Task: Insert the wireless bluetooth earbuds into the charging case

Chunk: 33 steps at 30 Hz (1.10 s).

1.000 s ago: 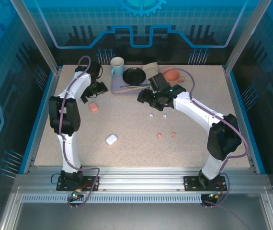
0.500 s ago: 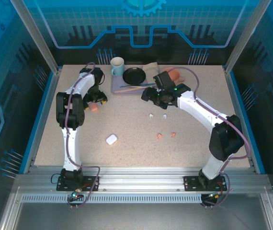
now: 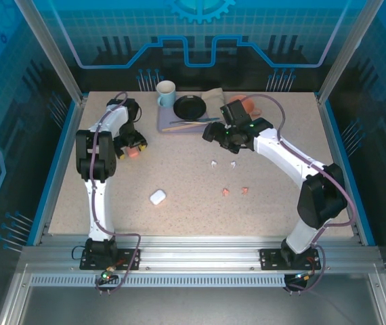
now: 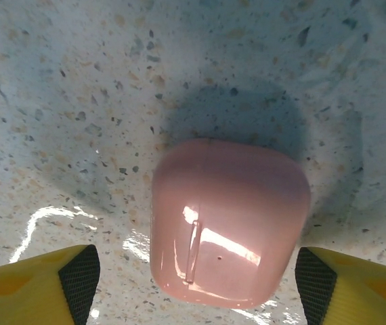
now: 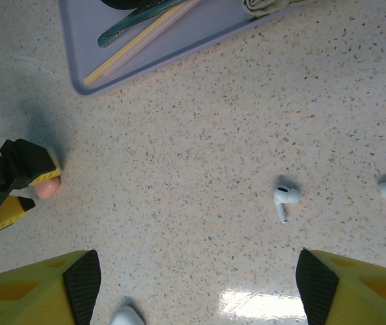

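At the back left of the table, the left claw hangs low over the pink case, which lies flat on the speckled top, its lid seemingly shut. The step in hand looks like the first one: taking hold of a case so that it can be opened. No bud sits in a case yet. The white buds lie loose near mid-table, the pink buds a little nearer the arms, and the white case lies well apart from them, toward the left.

The next move calls for the pads to meet the pink case squarely on its two sides. The shell is smooth and rounded, so a high or skewed pinch could squirt it out. After that the lid must come up, which likely needs the other arm.

The left claw stands apart, one pad on each side of the pink case. Bare table shows between the left pad and the shell; the right pad is just beside it, and contact there cannot be told. It is not clamped.

The right claw is wide apart with nothing between its pads, hovering over bare table near the tray, the white buds ahead of it to its right.
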### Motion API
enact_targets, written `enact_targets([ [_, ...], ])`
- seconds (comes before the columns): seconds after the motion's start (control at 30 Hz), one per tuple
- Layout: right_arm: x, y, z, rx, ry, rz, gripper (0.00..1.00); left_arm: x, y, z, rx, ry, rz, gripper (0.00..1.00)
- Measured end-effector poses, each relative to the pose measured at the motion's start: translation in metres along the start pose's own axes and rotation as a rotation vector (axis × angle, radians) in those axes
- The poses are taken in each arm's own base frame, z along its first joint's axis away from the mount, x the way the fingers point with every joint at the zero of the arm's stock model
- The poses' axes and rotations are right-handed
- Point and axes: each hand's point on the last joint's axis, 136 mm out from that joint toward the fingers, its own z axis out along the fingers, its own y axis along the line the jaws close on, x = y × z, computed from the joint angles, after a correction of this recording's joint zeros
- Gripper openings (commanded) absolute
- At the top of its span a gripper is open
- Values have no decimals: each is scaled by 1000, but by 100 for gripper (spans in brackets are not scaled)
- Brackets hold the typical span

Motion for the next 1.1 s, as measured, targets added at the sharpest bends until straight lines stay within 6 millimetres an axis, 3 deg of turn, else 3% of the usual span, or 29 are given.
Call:
enact_targets([
  [0.23, 0, 0, 0, 1, 1, 1, 80, -4, -1, 7, 31, 14, -15, 72],
  [0.63, -1, 0, -13, -5, -16, 0, 80, -6, -11, 7, 87, 19, 25, 44],
  [0.93, -3, 0, -15, 2, -31, -2, 79, -1, -12, 4, 125, -9, 62, 39],
  [1.1, -3, 0, -15, 4, -32, -3, 80, 24, -27, -6, 147, -13, 141, 39],
])
